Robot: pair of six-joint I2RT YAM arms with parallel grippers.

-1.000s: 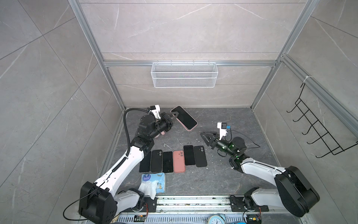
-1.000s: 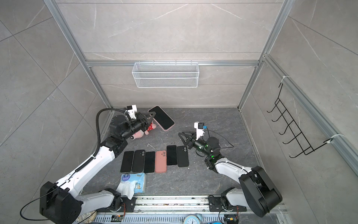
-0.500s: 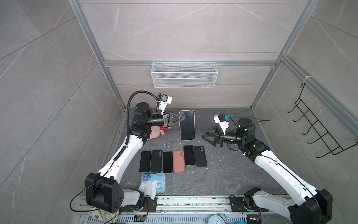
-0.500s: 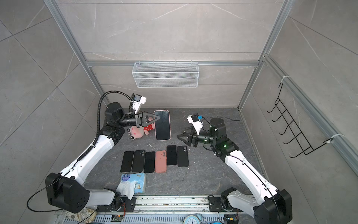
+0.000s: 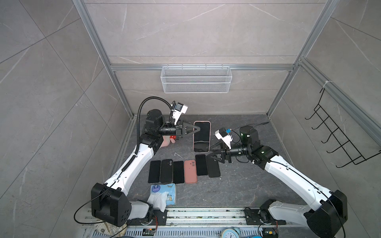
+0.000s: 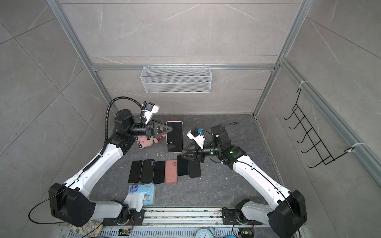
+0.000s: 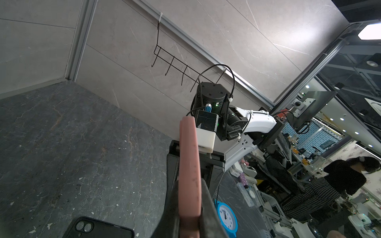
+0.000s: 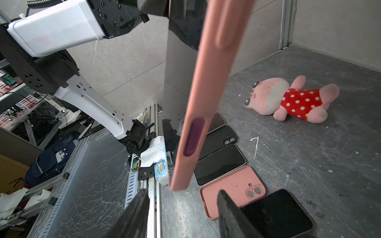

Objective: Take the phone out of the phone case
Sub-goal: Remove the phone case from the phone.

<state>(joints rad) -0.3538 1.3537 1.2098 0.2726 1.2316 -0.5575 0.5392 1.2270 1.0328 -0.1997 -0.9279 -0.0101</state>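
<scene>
The phone [image 5: 202,136] [image 6: 174,136] sits in a pink phone case [image 8: 206,92] and is held in the air above the table, dark screen up. My left gripper [image 5: 199,129] [image 6: 171,129] is shut on its long left edge; in the left wrist view the pink case edge [image 7: 189,160] runs between my left gripper's [image 7: 189,183] two fingers. My right gripper [image 5: 209,153] [image 6: 184,152] stands open just off the phone's near right corner. In the right wrist view that corner hangs just beyond my right gripper's [image 8: 183,191] fingertips, not touching them.
A row of several phones and cases [image 5: 178,172] lies on the dark table below, with a pink one [image 5: 190,171] among them. A pink plush toy [image 6: 147,142] lies behind the left arm. A tissue pack [image 5: 164,193] is near the front rail. A wire basket [image 5: 195,79] hangs on the back wall.
My left arm lifted the phone and turned it from slanted to lengthwise, screen up. My right arm rose off the table and brought its open gripper in to the phone's near right corner.
</scene>
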